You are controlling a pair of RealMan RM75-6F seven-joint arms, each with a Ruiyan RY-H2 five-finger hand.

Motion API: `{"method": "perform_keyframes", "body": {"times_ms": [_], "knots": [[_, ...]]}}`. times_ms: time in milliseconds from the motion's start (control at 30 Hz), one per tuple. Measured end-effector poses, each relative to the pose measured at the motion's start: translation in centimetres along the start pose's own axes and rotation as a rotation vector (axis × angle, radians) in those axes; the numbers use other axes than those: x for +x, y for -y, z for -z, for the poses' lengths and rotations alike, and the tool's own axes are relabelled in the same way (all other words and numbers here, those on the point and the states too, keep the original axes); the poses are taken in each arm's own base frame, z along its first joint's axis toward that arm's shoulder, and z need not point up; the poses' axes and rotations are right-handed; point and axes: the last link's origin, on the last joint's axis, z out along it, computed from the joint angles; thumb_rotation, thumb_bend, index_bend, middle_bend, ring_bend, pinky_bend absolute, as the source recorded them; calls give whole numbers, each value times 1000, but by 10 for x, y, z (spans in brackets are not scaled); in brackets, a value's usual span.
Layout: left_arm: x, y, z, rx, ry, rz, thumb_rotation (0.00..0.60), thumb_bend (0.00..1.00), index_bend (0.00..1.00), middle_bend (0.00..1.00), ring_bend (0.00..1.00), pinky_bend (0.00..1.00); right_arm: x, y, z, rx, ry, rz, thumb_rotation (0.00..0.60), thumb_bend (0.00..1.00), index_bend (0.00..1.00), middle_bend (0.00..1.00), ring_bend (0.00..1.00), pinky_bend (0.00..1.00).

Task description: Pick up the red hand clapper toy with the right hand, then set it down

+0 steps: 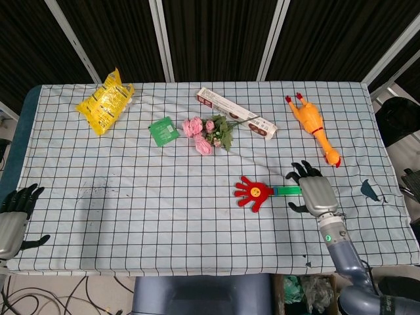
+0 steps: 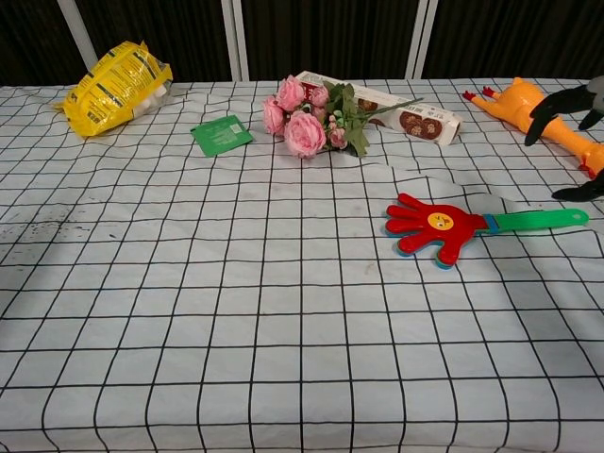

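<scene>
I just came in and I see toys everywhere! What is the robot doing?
The right robot hand is open above the green handle of the red hand clapper toy, ready to pick it up. It has not gripped it yet; the toy lies flat on the checked tablecloth. The left robot hand is open at the near left edge of the table, holding nothing. A rubber chicken, pink flowers, a yellow bag, a green packet and a long box lie untouched farther back.
</scene>
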Motion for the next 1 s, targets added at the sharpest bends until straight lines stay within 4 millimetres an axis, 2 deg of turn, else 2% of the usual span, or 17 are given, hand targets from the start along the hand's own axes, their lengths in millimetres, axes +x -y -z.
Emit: {"method": "perform_keyframes", "body": {"times_ms": [300,700,1000], "knots": [[2,1,-1,2,4,10,600,0,0,0,0,0,-28,15,-35,-44,61,15,600,169,356,110,40,171],[5,3,-4,14,7,24,600,0,0,0,0,0,-53,29,-54,-65,90,7,600,187,406,114,40,171],[5,3,-5,16,14,34,600,0,0,0,0,0,-65,32,-64,-76,98,10,600,199,438,114,41,171]]}}
